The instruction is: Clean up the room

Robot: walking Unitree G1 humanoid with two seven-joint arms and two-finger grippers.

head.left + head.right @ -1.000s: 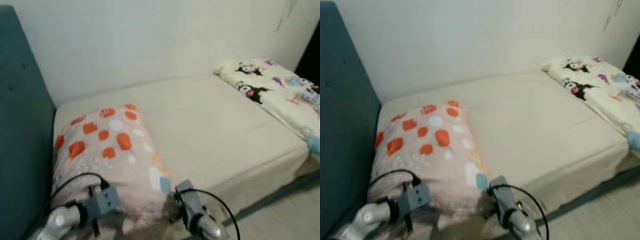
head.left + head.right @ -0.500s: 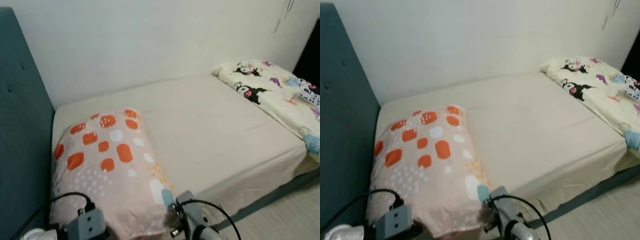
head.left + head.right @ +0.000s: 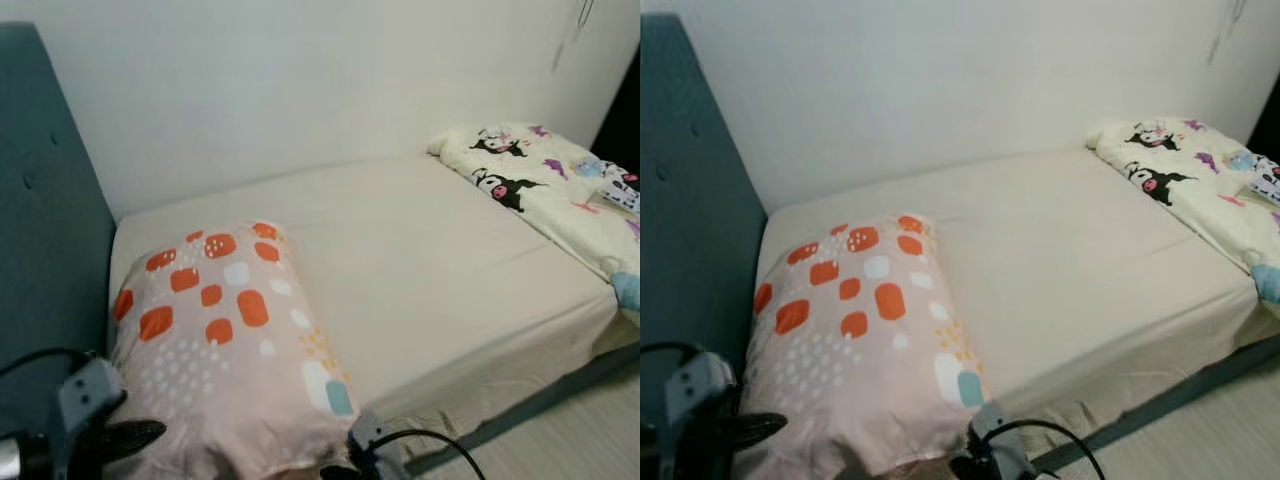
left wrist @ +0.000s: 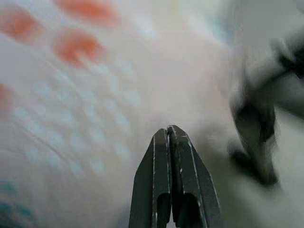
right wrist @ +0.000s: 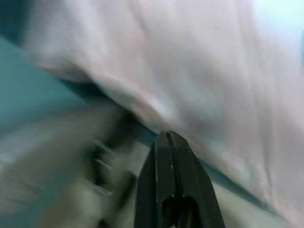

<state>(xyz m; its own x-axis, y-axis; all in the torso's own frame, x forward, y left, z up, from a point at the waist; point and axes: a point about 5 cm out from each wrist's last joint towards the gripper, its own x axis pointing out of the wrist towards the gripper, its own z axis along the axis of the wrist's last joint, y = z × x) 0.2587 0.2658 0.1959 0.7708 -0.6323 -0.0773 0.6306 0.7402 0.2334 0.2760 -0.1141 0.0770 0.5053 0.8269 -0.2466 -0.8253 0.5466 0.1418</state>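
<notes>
A pink pillow [image 3: 225, 335] with orange and white patches lies flat at the head of the bed [image 3: 440, 260], close to the teal headboard [image 3: 50, 250]. My left gripper [image 3: 152, 430] sits low beside the pillow's near left corner, and in the left wrist view it [image 4: 169, 131] is shut with nothing held, pointing at the pillow's fabric [image 4: 95, 95]. My right gripper [image 5: 167, 136] is shut too and empty, below the pillow's near edge; its wrist [image 3: 366, 442] shows under the near right corner.
A cream blanket [image 3: 555, 190] with cartoon prints is bunched at the bed's far right end. A white wall runs behind the bed. Light floor [image 3: 590, 425] lies beside the bed's dark base at the lower right.
Both arms have drawn back and down from the pillow's near end, the left one swinging out to the left. The pillow now lies free on the bed.
</notes>
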